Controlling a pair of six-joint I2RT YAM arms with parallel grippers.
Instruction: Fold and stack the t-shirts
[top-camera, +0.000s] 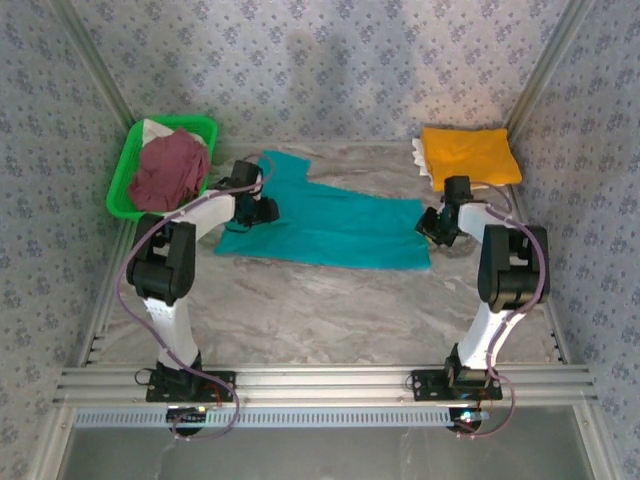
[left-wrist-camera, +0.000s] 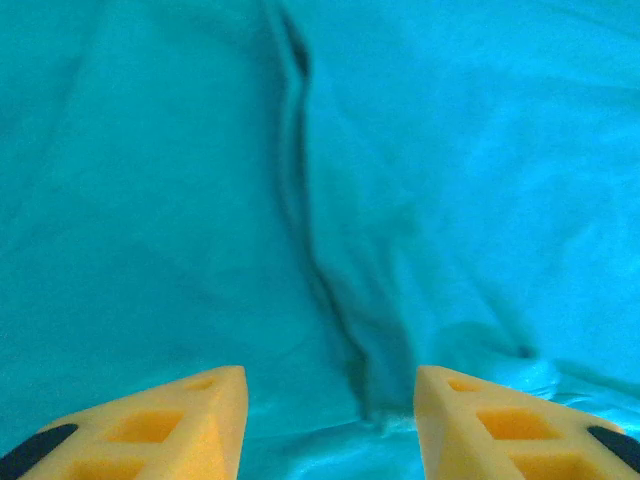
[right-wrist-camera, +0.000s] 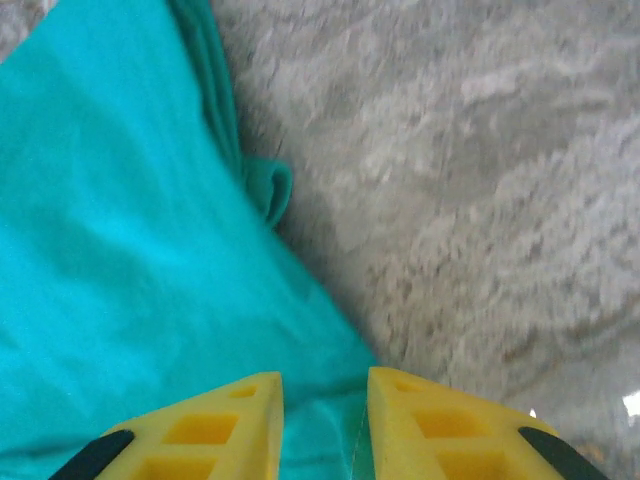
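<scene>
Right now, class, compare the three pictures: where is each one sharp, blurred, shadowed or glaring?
Top view: evenly lit, sharp, with a dark patch on the back wall. Left wrist view: the teal shirt looks soft, its crease shadowed. Right wrist view: the table is blurred, with glare bottom right.

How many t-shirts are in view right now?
5: a teal one spread mid-table, an orange-yellow one folded far right with a white one under it, a maroon one and a white one bunched in the green basket far left. Others may hide underneath.

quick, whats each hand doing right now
left hand: open, over the teal t-shirt
right hand: nearly shut at its edge, grip cannot be told
</scene>
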